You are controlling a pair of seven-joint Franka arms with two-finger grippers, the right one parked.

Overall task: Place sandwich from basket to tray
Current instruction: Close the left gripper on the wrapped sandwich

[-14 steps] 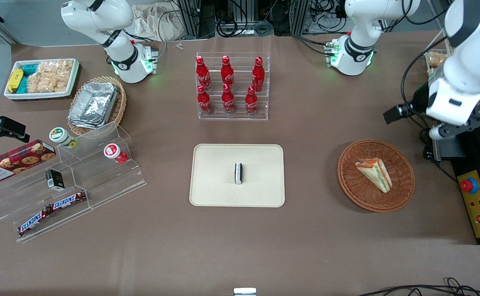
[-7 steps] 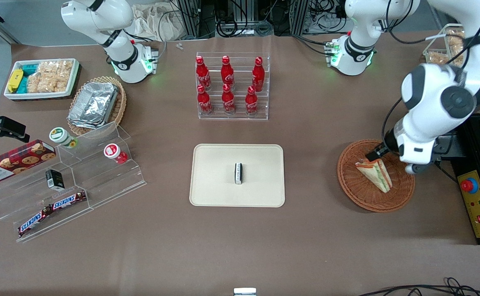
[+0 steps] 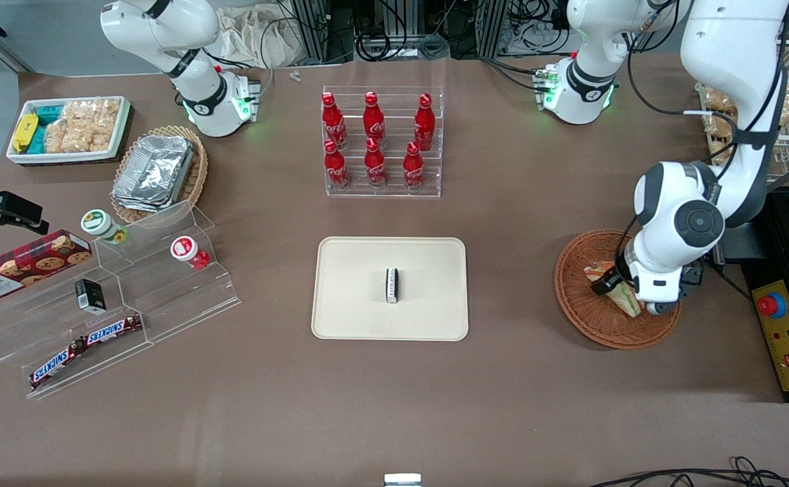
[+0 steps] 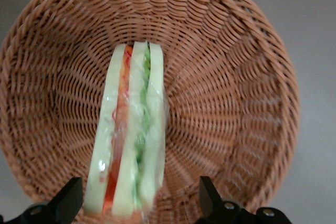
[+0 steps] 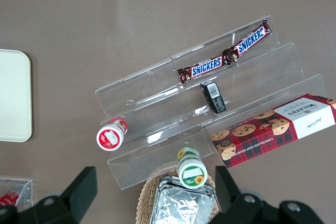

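The sandwich (image 4: 131, 135) lies in the basket (image 4: 236, 77), nothing moved yet. The end effector (image 4: 139, 203) hangs above it, fingers spread wide; grasp and transfer to the tray (image 3: 353, 304) remain.

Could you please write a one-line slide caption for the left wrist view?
Open gripper poised over the wrapped sandwich lying in the wicker basket, fingers straddling its wide end.
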